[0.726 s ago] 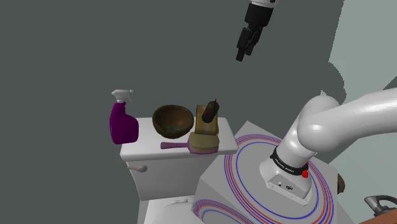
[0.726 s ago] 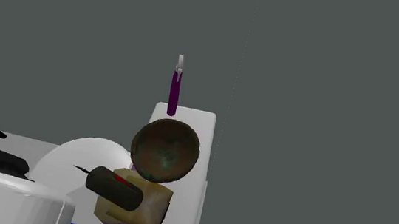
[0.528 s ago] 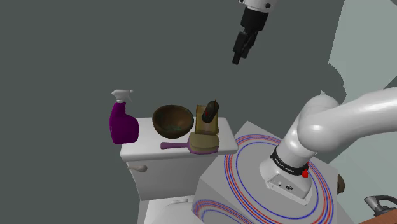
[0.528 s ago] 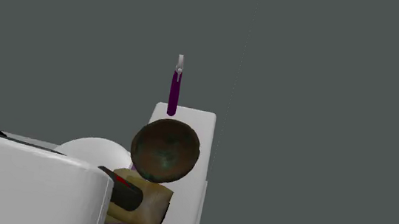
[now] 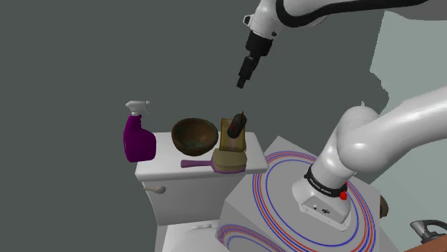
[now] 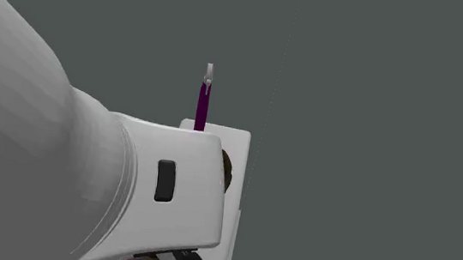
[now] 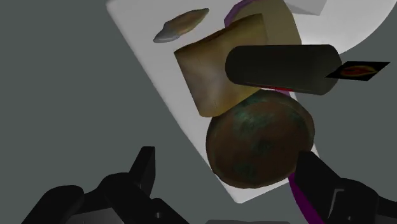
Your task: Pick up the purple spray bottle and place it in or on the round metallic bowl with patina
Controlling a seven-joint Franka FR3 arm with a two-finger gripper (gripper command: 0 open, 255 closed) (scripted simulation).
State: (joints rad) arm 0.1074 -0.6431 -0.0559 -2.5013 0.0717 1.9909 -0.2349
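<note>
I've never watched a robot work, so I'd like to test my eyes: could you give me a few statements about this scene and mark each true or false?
1. The purple spray bottle stands upright on the white tank lid. True.
2. The gripper is clasping the bottle. False: it hangs open, high above the lid, holding nothing.
3. The bowl sits between the bottle and the tan block. True.
4. The bottle lies inside the bowl. False: it stands beside the bowl, towards the shoulder view's left.
</note>
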